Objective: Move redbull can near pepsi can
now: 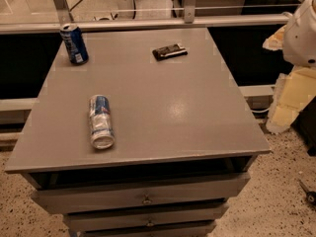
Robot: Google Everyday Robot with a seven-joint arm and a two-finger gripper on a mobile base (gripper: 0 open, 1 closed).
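The redbull can lay sideways, well apart from the upright pepsi can; the tool was at the right edge of the view, open.

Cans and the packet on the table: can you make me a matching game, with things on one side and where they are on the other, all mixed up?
Things:
1. redbull can
2. pepsi can
3. dark packet

Places and states:
A. standing upright, far left corner
B. lying flat, far side near the middle
C. lying on its side, front left

Pairs: 1-C, 2-A, 3-B.

The claw is in view at the right edge.
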